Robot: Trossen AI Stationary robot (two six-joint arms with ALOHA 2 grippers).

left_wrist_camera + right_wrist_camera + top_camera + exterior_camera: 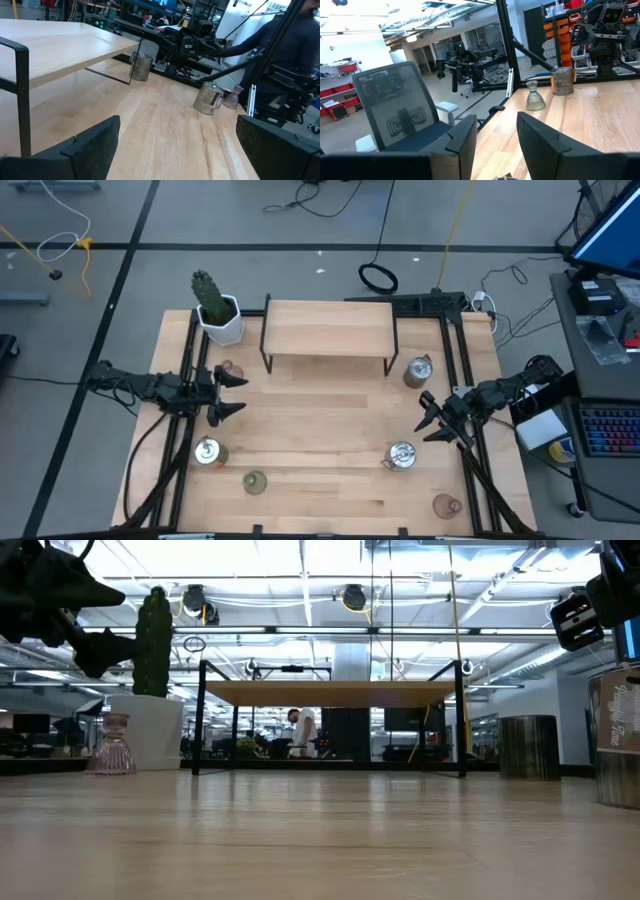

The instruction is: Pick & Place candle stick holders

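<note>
Three silvery metal holders stand on the table: one at the far right (418, 370), one at the near right (401, 456), one at the near left (207, 451). A pink glass holder (227, 369) stands by the cactus, an olive one (254, 481) at the near left, and another pink one (447, 504) at the near right. My left gripper (232, 395) hovers open and empty at the left side, just near of the pink holder (110, 745). My right gripper (432, 418) hovers open and empty at the right side, between the two right silvery holders.
A low wooden shelf on black legs (328, 330) stands at the far middle. A green cactus in a white pot (215, 305) stands at the far left corner. Black frame rails run along both table sides (185, 410).
</note>
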